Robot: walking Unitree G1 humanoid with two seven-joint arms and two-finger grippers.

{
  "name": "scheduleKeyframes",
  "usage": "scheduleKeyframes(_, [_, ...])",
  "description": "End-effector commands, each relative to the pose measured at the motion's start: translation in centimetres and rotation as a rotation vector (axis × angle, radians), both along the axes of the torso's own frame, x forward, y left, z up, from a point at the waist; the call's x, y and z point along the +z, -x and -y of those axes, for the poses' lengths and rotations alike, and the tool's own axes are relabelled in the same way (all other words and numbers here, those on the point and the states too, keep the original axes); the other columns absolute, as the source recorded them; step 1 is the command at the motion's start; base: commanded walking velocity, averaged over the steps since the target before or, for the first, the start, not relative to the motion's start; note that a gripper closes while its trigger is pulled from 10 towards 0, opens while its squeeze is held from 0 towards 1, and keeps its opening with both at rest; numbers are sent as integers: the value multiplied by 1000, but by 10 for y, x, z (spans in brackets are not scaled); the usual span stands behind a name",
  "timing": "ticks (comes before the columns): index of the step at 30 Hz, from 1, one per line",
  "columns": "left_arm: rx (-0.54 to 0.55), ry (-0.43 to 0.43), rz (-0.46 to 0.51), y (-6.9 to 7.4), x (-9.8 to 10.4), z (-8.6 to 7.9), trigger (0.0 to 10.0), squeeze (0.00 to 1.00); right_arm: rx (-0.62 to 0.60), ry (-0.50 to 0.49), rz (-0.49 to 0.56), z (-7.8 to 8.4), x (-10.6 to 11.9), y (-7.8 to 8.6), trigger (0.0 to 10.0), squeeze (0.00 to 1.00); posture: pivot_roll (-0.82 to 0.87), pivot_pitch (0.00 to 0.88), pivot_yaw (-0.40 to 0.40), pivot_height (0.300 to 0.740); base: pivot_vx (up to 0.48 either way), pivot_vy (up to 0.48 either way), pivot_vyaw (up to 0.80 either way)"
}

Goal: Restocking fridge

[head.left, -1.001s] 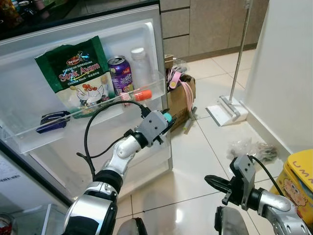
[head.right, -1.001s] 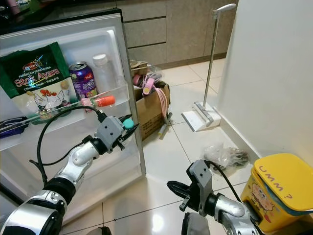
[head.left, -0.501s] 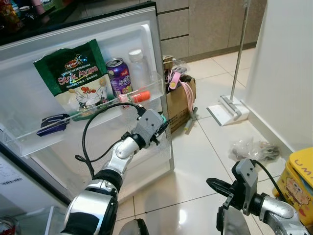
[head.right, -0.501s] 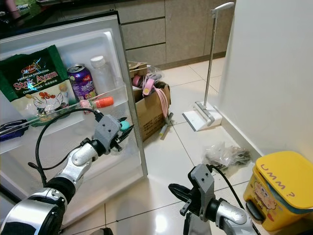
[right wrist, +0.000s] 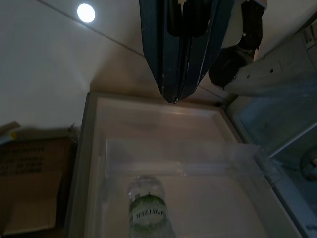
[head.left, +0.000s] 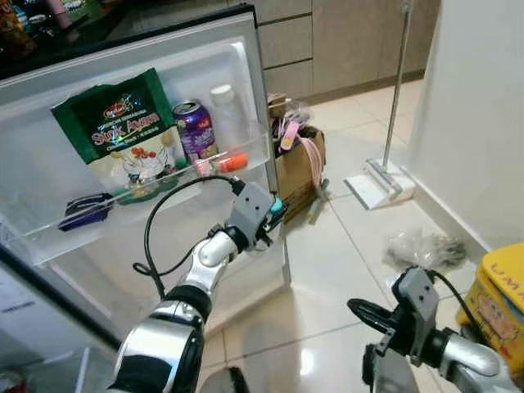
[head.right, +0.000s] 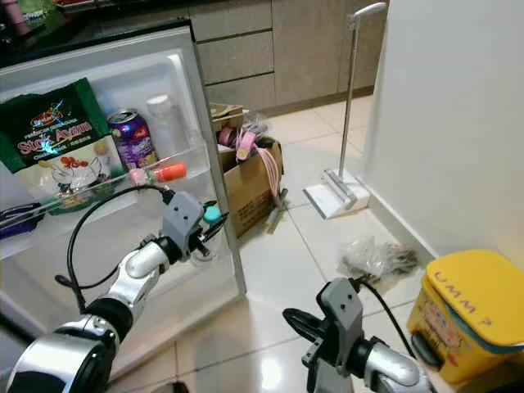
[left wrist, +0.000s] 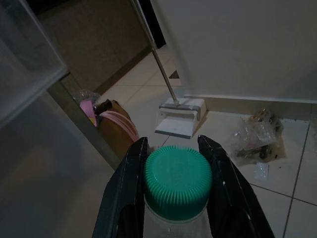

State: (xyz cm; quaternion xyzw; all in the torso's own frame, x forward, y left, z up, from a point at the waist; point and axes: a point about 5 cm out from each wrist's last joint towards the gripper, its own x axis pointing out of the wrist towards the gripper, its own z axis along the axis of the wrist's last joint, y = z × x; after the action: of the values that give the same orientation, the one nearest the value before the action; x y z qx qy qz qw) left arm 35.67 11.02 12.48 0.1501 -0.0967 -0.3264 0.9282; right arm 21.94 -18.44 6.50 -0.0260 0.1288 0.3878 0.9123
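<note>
The left hand (left wrist: 171, 198) squeezes a bottle with a green cap (left wrist: 177, 181) by the fridge door's (head.left: 123, 246) lower shelf. Next it should set the bottle down inside that shelf. The right hand (right wrist: 181, 54) is clenched, holding nothing.

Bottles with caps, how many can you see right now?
3, maybe more hidden. A clear bottle on the door shelf beside the purple can; a green-capped bottle in the left tool; a small orange-capped bottle on the door shelf.

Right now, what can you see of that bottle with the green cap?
The bottle has a ribbed teal-green screw cap on a clear neck, apparently plastic. The left gripper holds it, one black finger on each side of the cap. It sits by the open fridge door, below the upper shelf. Its body is clear, with a green label.
</note>
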Motion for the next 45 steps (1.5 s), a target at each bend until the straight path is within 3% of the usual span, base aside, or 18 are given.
scheduleKeyframes(1, [14, 13, 0, -3, 4, -4, 10000, 0, 16, -14, 6, -4, 6, 4, 10000, 0, -154, 100, 116, 417, 0, 0, 0])
scheduleKeyframes(21, [-9, 52, 4, -8, 15, 7, 10000, 0, 45, -20, -20, -11, 30, 39, 10000, 0, -168, 281, 99, 417, 0, 0, 0])
scheduleKeyframes(45, [143, 36, -78, -18, 11, -9, 10000, 0, 43, -24, -60, -15, 41, 53, 10000, 0, -176, 360, 91, 417, 0, 0, 0])
